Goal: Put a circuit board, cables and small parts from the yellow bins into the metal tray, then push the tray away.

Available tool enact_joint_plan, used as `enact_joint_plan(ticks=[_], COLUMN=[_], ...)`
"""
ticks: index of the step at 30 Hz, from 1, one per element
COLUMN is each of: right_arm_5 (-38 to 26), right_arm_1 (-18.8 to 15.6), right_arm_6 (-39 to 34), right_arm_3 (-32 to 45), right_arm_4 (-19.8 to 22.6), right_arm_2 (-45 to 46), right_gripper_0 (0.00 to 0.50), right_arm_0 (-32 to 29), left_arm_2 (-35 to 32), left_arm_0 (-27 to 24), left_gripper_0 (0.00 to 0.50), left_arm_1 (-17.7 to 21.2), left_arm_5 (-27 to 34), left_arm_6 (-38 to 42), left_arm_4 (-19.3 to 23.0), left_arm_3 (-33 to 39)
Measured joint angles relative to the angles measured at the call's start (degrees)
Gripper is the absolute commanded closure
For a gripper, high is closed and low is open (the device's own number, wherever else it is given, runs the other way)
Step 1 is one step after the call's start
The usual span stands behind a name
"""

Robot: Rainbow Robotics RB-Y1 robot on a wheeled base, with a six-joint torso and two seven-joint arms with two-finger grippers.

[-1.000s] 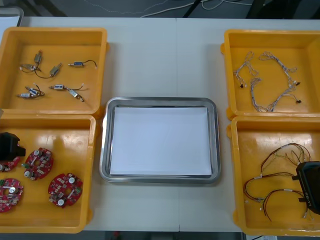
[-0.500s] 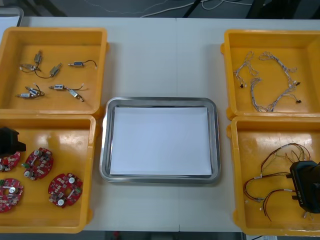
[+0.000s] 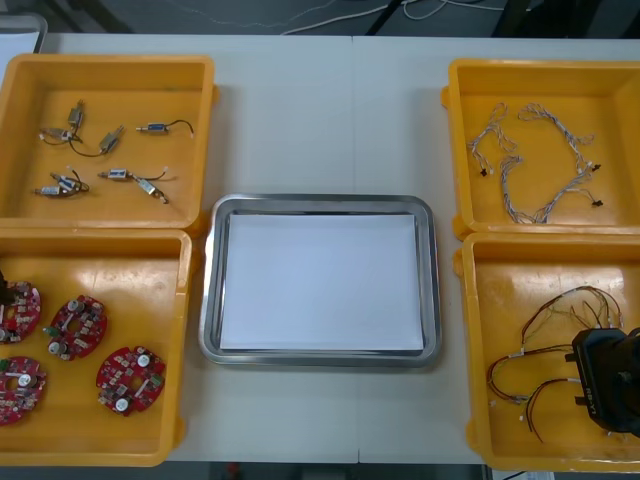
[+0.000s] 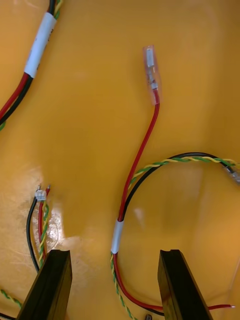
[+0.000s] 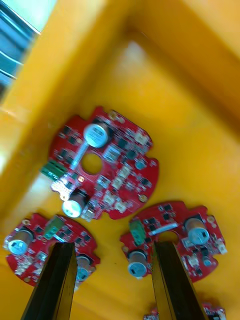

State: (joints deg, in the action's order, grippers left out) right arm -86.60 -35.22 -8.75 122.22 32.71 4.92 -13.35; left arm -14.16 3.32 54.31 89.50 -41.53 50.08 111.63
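1. Yellow plastic, smooth and glossy, walls in the nearest ground. The near left bin (image 3: 150, 265) holds round red boards (image 3: 130, 379), flat, notched at the rim and studded with small silver cans. They lie apart from one another.
2. The left gripper (image 5: 112, 282) hangs over those boards near a corner of the bin. Its black fingers stand wide apart with nothing between them, and it touches no board.
3. The near right bin (image 3: 500, 290) holds red and yellow cables (image 4: 116, 237), thin and looped, with white sleeves and clear end caps.
4. The right gripper (image 4: 114, 287) is low over this bin, near its middle. Its fingers are spread, and one cable runs across the floor between them, ungripped.
5. Between the bins sits the tray (image 3: 320, 202), a rounded rectangle with a shiny metal rim, white inside and holding nothing. Its left rim is just beside the left bins, and a narrow strip of table (image 3: 330, 120) separates it from the right bins.
6. A band of bare table lies on the tray's near side.
7. Beyond the tray, a broad stretch of light, matte table runs between the far bins.
8. The far left bin (image 3: 110, 65) holds scattered small metal parts (image 3: 130, 177).
9. The far right bin (image 3: 545, 68) holds twisted pale cables (image 3: 540, 214) in loose curls.
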Motion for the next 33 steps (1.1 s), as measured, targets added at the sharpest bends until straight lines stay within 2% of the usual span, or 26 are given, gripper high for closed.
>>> enact_joint_plan(ticks=[5, 9, 12, 14, 22, 32, 33], right_arm_5=[0.0, 1.6, 1.8, 1.8, 1.9, 3.6, 3.8], right_arm_1=[0.2, 0.6, 1.1, 1.4, 1.8, 2.0, 2.0], right_arm_6=[0.0, 0.0, 0.0, 0.0, 0.0, 0.0, 0.0], right_arm_3=[-0.1, -1.0, -1.2, -1.2, -2.5, -3.0, -3.1], right_arm_4=[-1.0, -1.4, -1.4, -1.5, -2.2, -2.4, -2.4], right_arm_2=[-0.2, -0.9, -1.1, -1.1, -1.1, -1.1, -1.1], right_gripper_0=[0.000, 0.000, 0.000, 0.000, 0.000, 0.000, 0.015], right_arm_0=[-0.2, -0.2, -0.2, -0.2, -0.2, -0.2, -0.2], left_arm_2=[-0.9, -1.0, -1.1, -1.5, -4.1, -4.1, -4.1], left_arm_0=[1.1, 1.2, 1.2, 1.1, -0.1, -3.4, -3.9], left_gripper_0=[0.067, 0.065, 0.066, 0.065, 0.066, 0.065, 0.065], left_arm_1=[0.0, -0.6, -2.1, -3.5, -8.9, -10.2, -10.2], left_arm_5=[0.0, 0.0, 0.5, 1.9, 7.1, 10.1, 10.2], left_arm_6=[2.6, 12.3, 20.4, 22.8, 19.1, 18.7, 18.7], left_arm_4=[-2.6, -4.2, -6.3, -7.9, -10.9, -10.9, -10.9], left_arm_3=[-0.1, -0.2, -0.1, -0.1, -0.1, -0.1, -0.1])
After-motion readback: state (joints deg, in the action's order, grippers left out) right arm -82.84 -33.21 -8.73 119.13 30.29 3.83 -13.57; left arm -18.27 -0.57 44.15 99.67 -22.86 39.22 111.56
